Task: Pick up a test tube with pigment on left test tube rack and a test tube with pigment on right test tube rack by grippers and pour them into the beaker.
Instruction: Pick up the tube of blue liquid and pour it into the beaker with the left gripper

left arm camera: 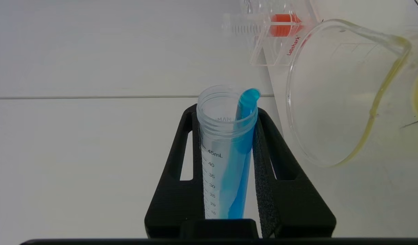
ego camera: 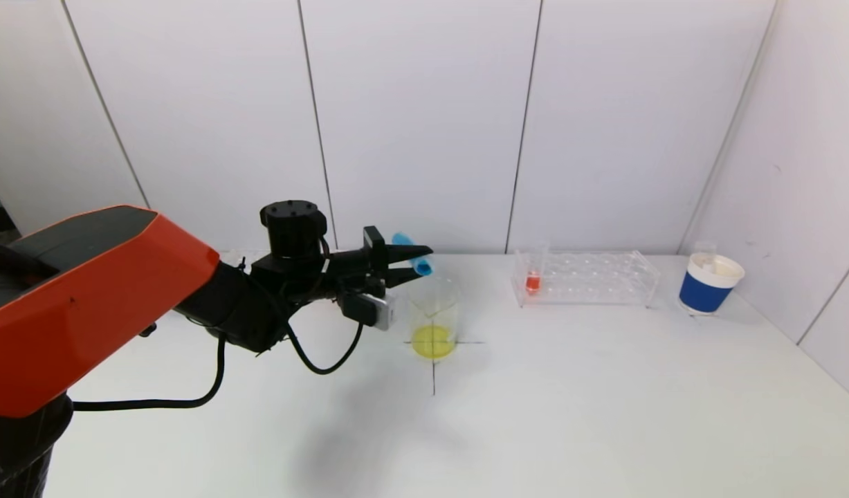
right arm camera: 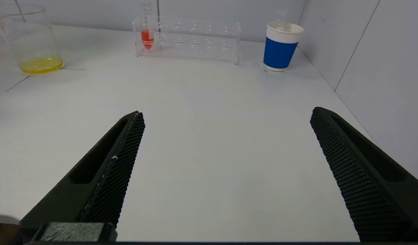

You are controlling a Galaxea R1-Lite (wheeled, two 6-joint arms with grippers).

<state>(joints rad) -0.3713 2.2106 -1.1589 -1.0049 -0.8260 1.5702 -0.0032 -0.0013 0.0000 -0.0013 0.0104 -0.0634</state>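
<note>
The left gripper (left arm camera: 229, 163) pinches the blue test tube (left arm camera: 227, 153), tipped beside the beaker (ego camera: 434, 318) at mid-bench, and should centre its mouth over the rim before tilting further, while the right gripper (right arm camera: 226, 170) waits spread.

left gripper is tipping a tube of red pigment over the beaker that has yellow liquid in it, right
Not quite: the pigment in the test tube held by the left gripper is blue, not red, as the left wrist view shows. The rest holds: it is tipped at the beaker with yellow liquid.
</note>
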